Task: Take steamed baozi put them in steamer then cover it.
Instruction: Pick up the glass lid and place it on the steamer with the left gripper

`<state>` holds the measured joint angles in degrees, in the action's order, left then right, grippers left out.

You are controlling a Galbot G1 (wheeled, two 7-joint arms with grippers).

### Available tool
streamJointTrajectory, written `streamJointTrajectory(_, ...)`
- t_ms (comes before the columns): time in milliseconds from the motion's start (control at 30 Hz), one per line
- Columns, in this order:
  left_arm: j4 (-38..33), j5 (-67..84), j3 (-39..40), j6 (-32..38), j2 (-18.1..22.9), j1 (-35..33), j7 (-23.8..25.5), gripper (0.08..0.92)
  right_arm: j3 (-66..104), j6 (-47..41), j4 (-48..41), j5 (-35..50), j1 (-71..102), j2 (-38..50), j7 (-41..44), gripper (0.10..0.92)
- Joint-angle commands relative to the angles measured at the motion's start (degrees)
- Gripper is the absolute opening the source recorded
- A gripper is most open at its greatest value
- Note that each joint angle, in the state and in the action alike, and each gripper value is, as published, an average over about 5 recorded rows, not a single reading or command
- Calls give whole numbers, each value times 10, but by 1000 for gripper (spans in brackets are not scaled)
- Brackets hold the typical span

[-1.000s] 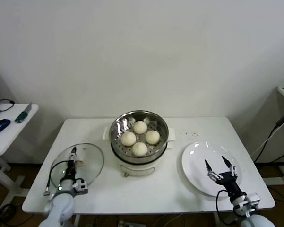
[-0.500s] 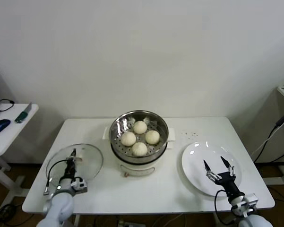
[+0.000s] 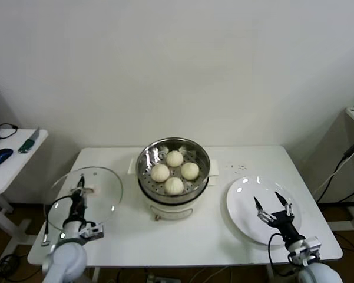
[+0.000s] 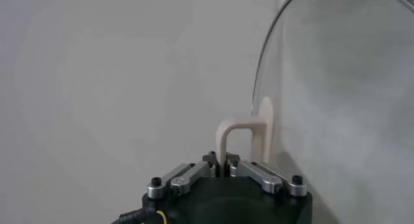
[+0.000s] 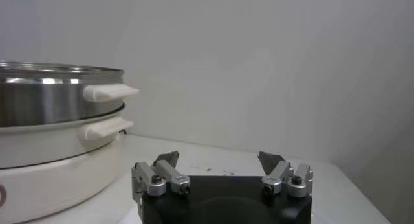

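Observation:
Several cream-white baozi (image 3: pixel 174 171) lie in the shiny steamer basket (image 3: pixel 146 158), which sits on its cream pot base at the table's middle. My left gripper (image 3: pixel 79 190) is shut on the whitish bar handle (image 4: pixel 236 136) of the clear glass cover (image 3: pixel 101 191) and holds it lifted and tilted above the table's left side. The cover's rim (image 4: pixel 262 76) shows in the left wrist view. My right gripper (image 3: pixel 270 202) is open and empty above the white plate (image 3: pixel 241 200). The steamer (image 5: pixel 45 96) also shows in the right wrist view, beyond the right gripper (image 5: pixel 220 160).
A small side table (image 3: pixel 6 171) at far left holds a mouse and cables. The white table (image 3: pixel 235 242) has bare surface in front of the steamer. Cables hang at the far right edge.
My left gripper has lifted the glass cover off the table and carried it almost straight up. The right gripper stays open over the plate.

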<state>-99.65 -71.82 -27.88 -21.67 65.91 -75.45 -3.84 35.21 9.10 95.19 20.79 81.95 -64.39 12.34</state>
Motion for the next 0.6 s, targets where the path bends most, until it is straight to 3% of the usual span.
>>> streamJointTrajectory(33, -219, 6, 4, -135, -71, -62, 40, 153, -11, -4, -7, -10, -27, 15, -4, 823)
streamJointTrajectory(167, -246, 11, 26, -169, -110, -37, 68, 153, -20, -11, -12, -21, -38, 25, -8, 823)
streamJointTrajectory(333, -252, 9, 117, -212, -141, 59, 120, 153, -30, -20, -17, -29, -55, 30, -15, 823)
streamJointTrajectory(433, -234, -12, 195, -229, -128, 131, 158, 153, -35, -24, -20, -33, -62, 31, -17, 823)
streamJointTrajectory(600, -187, -85, 294, -233, -53, 235, 217, 153, -36, -28, -23, -40, -67, 32, -17, 823)
